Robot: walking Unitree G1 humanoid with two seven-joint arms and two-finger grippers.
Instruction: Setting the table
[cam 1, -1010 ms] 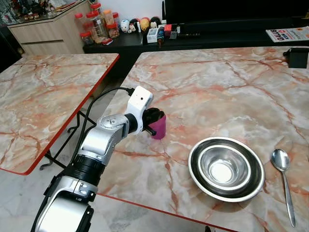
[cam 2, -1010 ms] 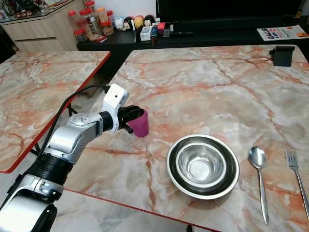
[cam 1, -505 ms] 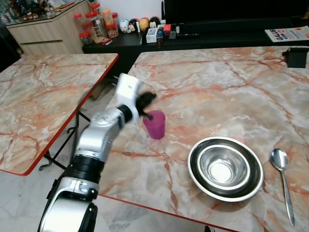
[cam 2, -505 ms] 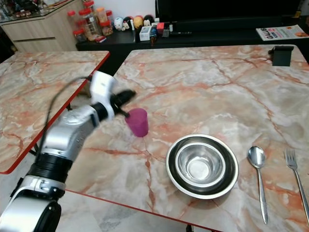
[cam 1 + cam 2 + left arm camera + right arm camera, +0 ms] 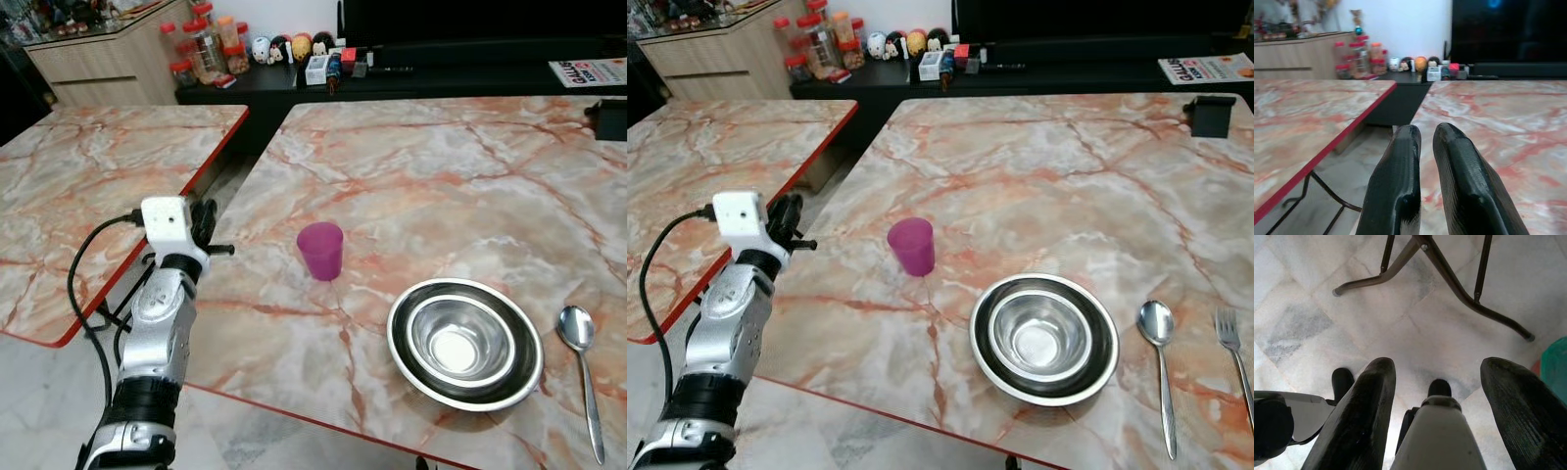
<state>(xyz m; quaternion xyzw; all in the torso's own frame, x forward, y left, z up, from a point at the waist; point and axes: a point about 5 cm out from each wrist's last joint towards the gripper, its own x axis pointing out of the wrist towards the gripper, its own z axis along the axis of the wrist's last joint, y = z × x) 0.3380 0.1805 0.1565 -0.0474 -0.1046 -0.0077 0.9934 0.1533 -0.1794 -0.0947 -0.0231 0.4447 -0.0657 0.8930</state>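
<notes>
Purple cup (image 5: 321, 251) upright on marble table (image 5: 470, 186) beside steel bowl (image 5: 463, 340), spoon (image 5: 582, 367) and fork (image 5: 1237, 362); left gripper (image 5: 203, 221) empty, narrow; right gripper (image 5: 1435, 416) wide, idle.

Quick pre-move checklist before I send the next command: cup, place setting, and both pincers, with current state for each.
1. Pink cup upright on the marble table: ok.
2. Left pincer clear of the cup, at the table's left edge: ok.
3. Left pincer empty, fingers nearly together: ok.
4. Right pincer open, pointing at the floor: ok.
5. Nested steel bowls, spoon and fork laid out: ok.
6. Cup contents: cannot tell.
</notes>
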